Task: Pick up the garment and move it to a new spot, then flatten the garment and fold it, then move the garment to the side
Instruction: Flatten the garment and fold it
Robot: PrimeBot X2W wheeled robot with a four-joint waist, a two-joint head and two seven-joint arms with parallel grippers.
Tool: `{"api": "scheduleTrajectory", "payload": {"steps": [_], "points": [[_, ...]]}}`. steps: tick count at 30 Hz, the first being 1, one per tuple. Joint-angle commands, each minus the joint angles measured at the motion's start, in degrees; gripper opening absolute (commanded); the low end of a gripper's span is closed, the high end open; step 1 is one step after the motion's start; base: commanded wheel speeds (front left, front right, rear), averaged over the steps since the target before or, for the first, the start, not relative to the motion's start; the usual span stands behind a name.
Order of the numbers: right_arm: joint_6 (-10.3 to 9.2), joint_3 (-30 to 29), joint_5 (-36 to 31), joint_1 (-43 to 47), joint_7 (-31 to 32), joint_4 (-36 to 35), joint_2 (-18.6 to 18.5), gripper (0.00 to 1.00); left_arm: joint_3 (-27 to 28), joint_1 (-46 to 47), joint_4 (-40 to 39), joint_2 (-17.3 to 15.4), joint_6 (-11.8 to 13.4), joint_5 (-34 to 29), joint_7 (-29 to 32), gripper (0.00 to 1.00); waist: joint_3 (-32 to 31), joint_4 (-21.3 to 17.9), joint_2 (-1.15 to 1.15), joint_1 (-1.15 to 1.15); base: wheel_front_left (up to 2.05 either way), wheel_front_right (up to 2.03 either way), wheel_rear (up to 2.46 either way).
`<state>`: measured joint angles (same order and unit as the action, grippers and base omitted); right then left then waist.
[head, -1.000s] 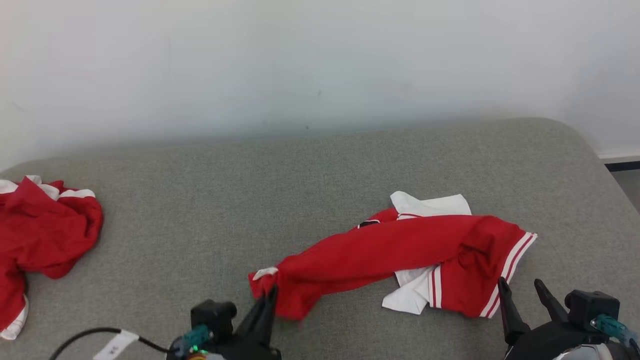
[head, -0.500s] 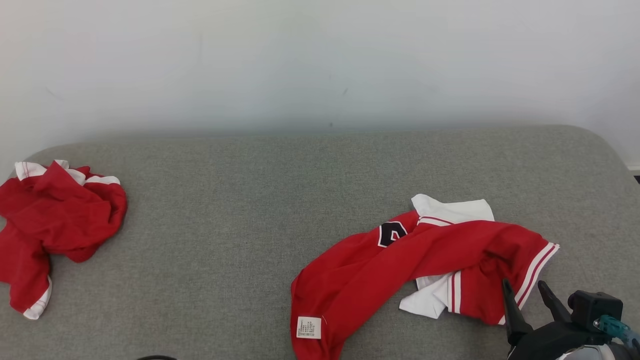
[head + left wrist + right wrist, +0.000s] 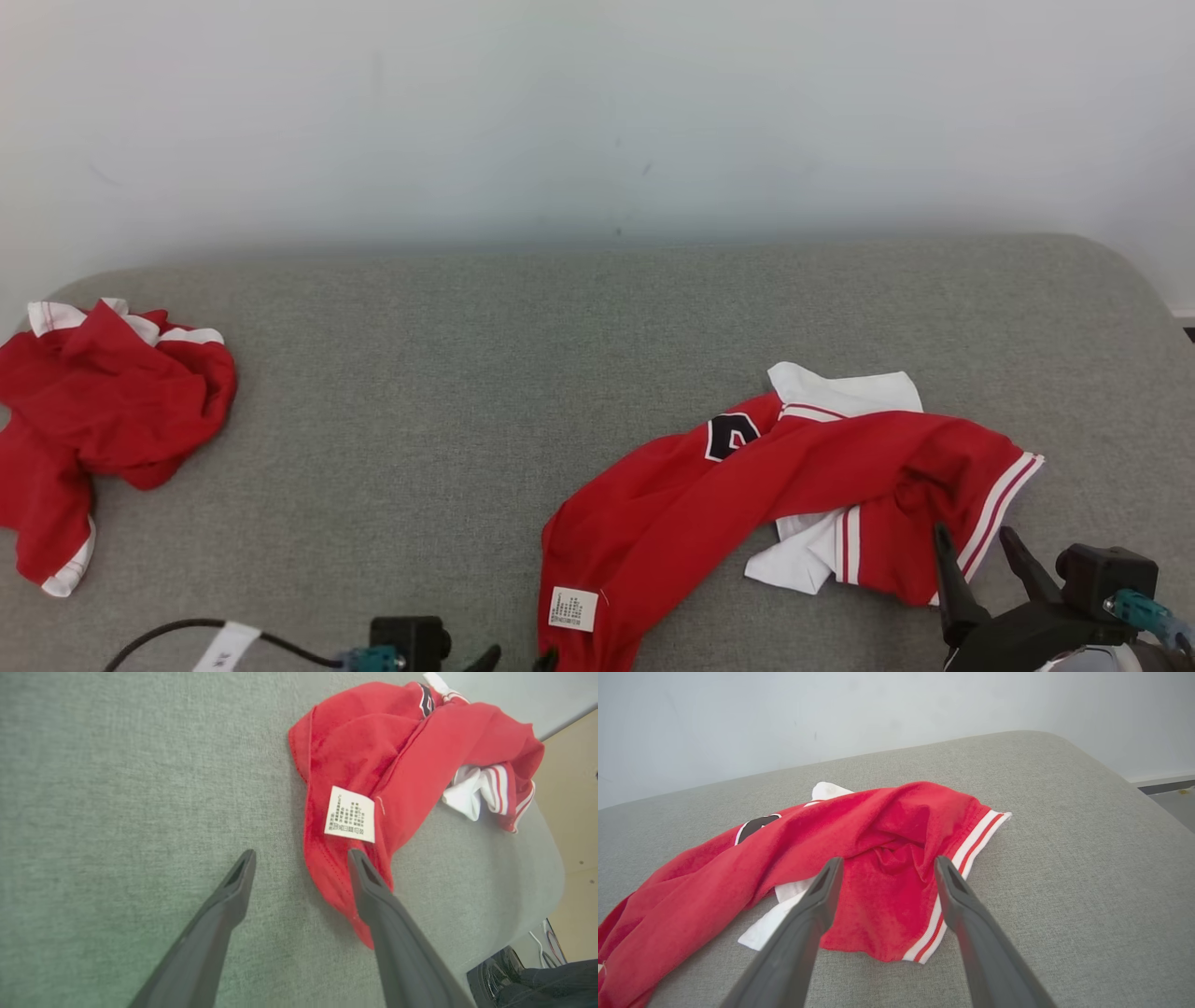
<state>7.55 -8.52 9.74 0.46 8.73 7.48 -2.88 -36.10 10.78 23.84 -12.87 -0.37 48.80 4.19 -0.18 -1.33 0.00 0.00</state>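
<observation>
You can see the red garment lying bunched up on the grey cushion, to the right and near the front. It has white stripes, a black patch and a white tag. Your left gripper and right gripper both have fingers spread apart, holding nothing.

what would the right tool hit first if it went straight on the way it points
Most likely the red jersey: the open right tool points at its bunched end beside the striped hem.

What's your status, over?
Both open: left gripper at label, right gripper at striped hem. Jersey crumpled, unheld. Second red garment far left, not obstructing.
</observation>
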Motion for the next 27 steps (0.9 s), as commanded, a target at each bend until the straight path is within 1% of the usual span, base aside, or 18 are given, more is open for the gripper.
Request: {"api": "scheduleTrajectory", "payload": {"steps": [1,4,6,7,9,11,12,14,15,16,17,19,20,21,27], "points": [[-0.13,0.33,0.21,0.00,-0.16,0.09,-0.01,1.00,-0.73,1.00,0.49,0.30,0.32,-0.77,0.95,1.00,0.10,-0.38,0.00,0.00,0.00,0.00,0.00],[-0.13,0.05,0.12,-0.05,-0.19,0.03,-0.03,1.00,-1.97,1.62,0.53,1.14,0.70,-1.36,2.03,1.00,0.27,-0.77,0.00,0.00,0.00,0.00,0.00],[-0.13,-0.17,-0.11,0.00,-0.19,-0.09,-0.01,1.00,-2.42,1.97,1.19,0.93,1.68,-2.26,2.24,1.00,0.45,-0.91,0.00,0.00,0.00,0.00,0.00],[-0.13,-0.17,-0.11,0.00,-0.19,-0.09,-0.01,1.00,-2.42,1.97,1.19,0.93,1.68,-2.26,2.24,1.00,0.45,-0.91,0.00,0.00,0.00,0.00,0.00],[-0.13,-0.29,-0.18,-0.08,-0.15,-0.10,-0.01,1.00,-2.91,2.41,2.15,1.09,2.78,-2.84,2.70,0.99,0.60,-1.04,0.00,0.00,0.00,0.00,0.00],[-0.13,-0.30,-0.11,-0.14,-0.11,-0.06,-0.02,1.00,-3.28,2.42,2.97,1.71,3.26,-2.69,3.50,0.85,0.70,-1.13,0.00,0.00,0.00,0.00,0.00],[-0.13,-0.23,-0.01,-0.16,-0.10,-0.02,-0.02,1.00,-3.35,2.61,3.42,1.94,3.28,-2.53,3.63,0.86,0.75,-1.14,0.00,0.00,0.00,0.00,0.00],[-0.13,0.00,0.19,-0.26,-0.08,0.09,-0.01,1.00,-3.33,3.24,4.31,2.19,3.43,-2.70,3.25,0.92,0.82,-1.13,0.00,0.00,0.00,0.00,0.00],[-0.13,0.08,0.29,-0.32,-0.08,0.12,-0.01,1.00,-3.34,3.54,4.65,2.43,3.41,-2.74,3.01,0.90,0.86,-1.10,0.00,0.00,0.00,0.00,0.00],[-0.13,0.15,0.32,-0.36,-0.09,0.15,-0.02,1.00,-3.26,3.85,4.97,2.73,3.26,-2.70,2.76,0.83,0.88,-1.06,0.00,0.00,0.00,0.00,0.00],[-0.13,0.20,0.34,-0.36,-0.10,0.17,-0.02,1.00,-3.28,4.07,5.32,3.07,3.01,-2.66,2.41,0.50,0.87,-1.02,0.00,0.00,0.00,0.00,0.00],[-0.13,0.31,0.37,-0.35,-0.10,0.26,-0.02,1.00,-3.38,4.91,6.23,3.51,2.69,-2.84,1.78,0.29,0.84,-0.95,0.00,0.00,0.00,0.00,0.00],[-0.13,0.39,0.38,-0.35,-0.10,0.31,-0.01,1.00,-3.36,5.26,6.75,3.69,2.46,-2.99,1.51,0.02,0.82,-0.94,0.00,0.00,0.00,0.00,0.00],[-0.13,0.48,0.35,-0.36,-0.10,0.39,-0.01,1.00,-3.44,5.62,7.46,3.91,2.46,-3.11,1.26,0.00,0.78,-0.95,0.00,0.00,0.00,0.00,0.00],[-0.13,1.00,0.04,-0.61,0.12,0.45,-0.01,1.00,-4.34,8.11,12.00,5.29,1.15,-3.97,0.04,0.00,0.48,-1.46,0.00,0.00,0.00,0.00,0.00]]}}
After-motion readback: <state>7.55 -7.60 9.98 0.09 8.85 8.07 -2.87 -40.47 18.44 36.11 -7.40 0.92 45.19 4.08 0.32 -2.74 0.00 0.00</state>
